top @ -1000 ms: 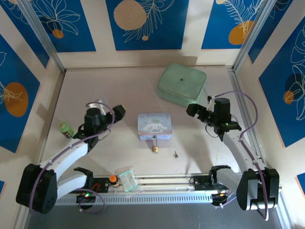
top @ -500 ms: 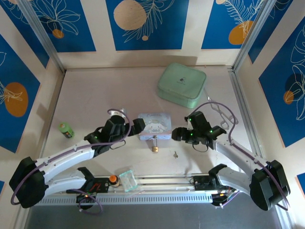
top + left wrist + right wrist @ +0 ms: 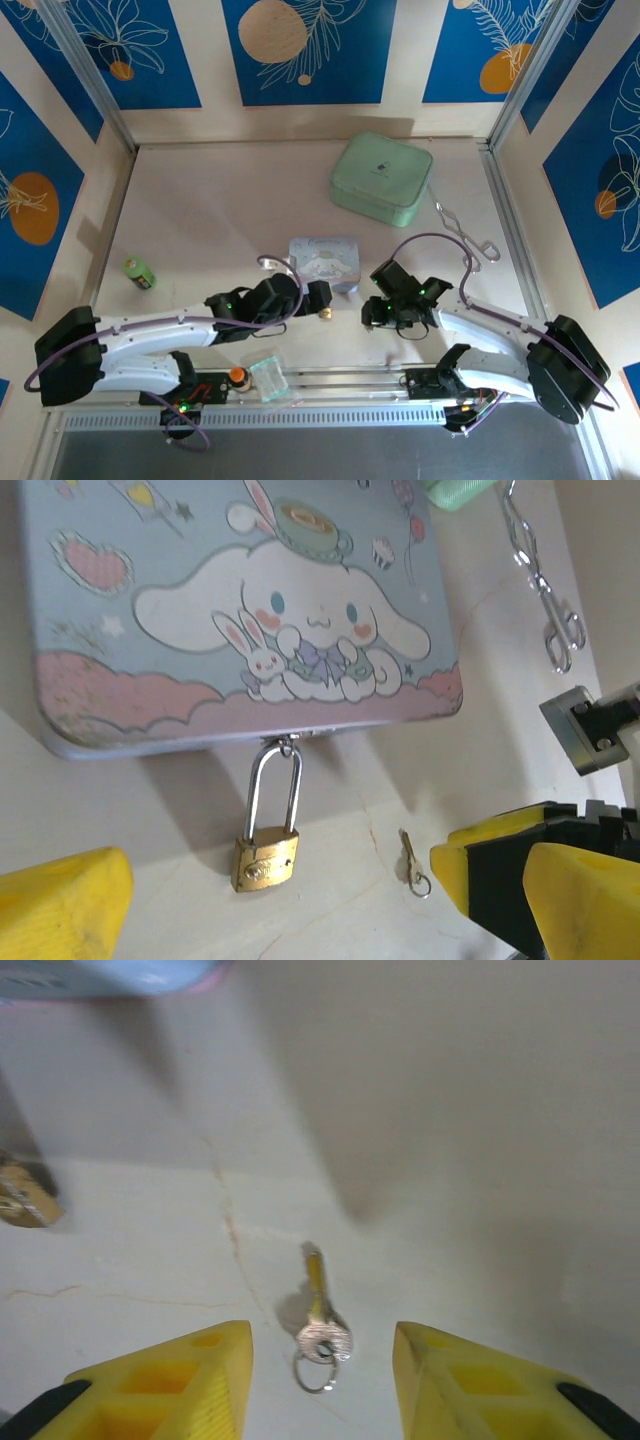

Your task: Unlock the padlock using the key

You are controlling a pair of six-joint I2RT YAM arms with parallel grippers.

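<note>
Right tool (image 3: 320,1360) is down low over the tiny thin silvery metal key (image 3: 319,1310), yellow fingers (image 3: 160,1380) spread to either side of it and not touching it, so we'd call it closing with nothing gripped yet. Our left tool (image 3: 320,900) is wide open, hovering just in front of the tiny padlock with the gold-brass square body and thin silver shackle (image 3: 266,855). That padlock hangs off the hasp at the front edge of the pale blue cartoon-bunny tin (image 3: 240,610), with its body resting on the pale counter (image 3: 480,1110). The key lies flat on the counter, near the padlock and off to its right, split ring pointing back at the right arm. What worries us: the key is so thin and flat that the fingers could skid over it, or catch just the loose ring, and then it dangles or flicks away. A crooked pinch on the head would leave the blade badly angled for the keyhole. Both tools are also working close together, so a bump could shove the tin and swing the padlock.
</note>
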